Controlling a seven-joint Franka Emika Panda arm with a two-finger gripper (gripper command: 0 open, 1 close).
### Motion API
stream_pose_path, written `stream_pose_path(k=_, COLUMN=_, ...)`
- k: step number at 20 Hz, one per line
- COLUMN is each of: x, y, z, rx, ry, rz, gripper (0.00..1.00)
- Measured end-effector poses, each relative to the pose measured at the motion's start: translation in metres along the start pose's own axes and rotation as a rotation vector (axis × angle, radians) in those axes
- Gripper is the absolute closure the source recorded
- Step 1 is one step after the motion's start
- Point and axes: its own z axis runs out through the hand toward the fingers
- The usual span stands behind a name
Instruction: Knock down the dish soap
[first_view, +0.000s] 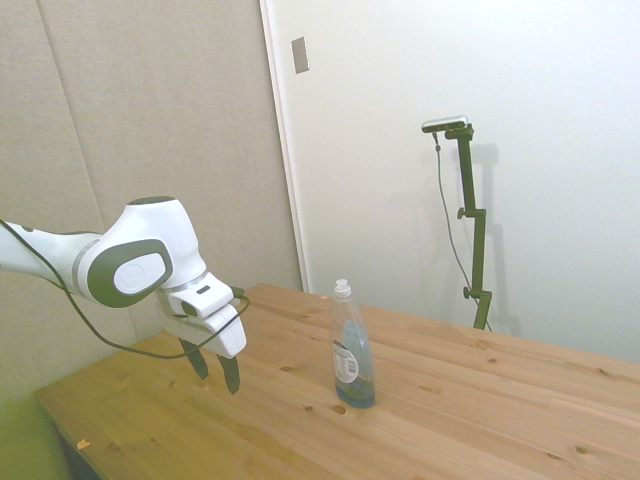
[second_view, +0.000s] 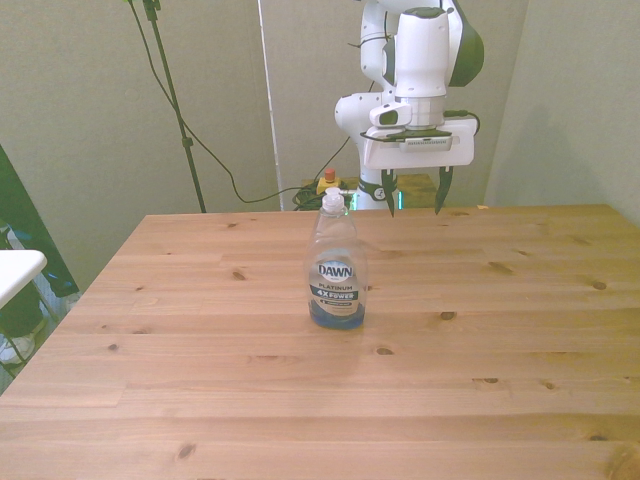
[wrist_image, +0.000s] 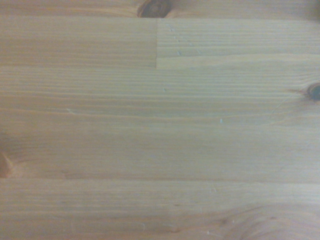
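While my gripper (second_view: 412, 193) hangs spread and empty above the far side of the wooden table (second_view: 500, 340), the dish soap (second_view: 335, 270) stands upright mid-table, well apart from it. Pale walls surround us; my wrist camera shows only knotted pine planks (wrist_image: 160, 130).

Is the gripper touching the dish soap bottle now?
Apart. In the side view, bare table shows between the open gripper and the upright dish soap; the wrist view shows only table.
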Motion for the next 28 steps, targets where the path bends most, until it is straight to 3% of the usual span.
stream_pose_path(k=1, x=0.000, y=0.000, z=0.000, rx=0.000, ry=0.000, rz=0.000, gripper=0.00)
stream_pose_path(k=2, x=0.000, y=-0.001, z=0.000, rx=0.000, ry=0.000, rz=-0.001, gripper=1.00)
stream_pose_path(k=9, x=0.014, y=-0.003, z=-0.013, rx=0.043, ry=0.060, rz=0.052, gripper=1.00)
stream_pose_path(k=17, x=0.065, y=0.004, z=-0.029, rx=0.051, ry=0.167, rz=0.149, gripper=1.00)
stream_pose_path(k=28, x=0.134, y=0.008, z=-0.014, rx=0.031, ry=0.223, rz=0.251, gripper=1.00)
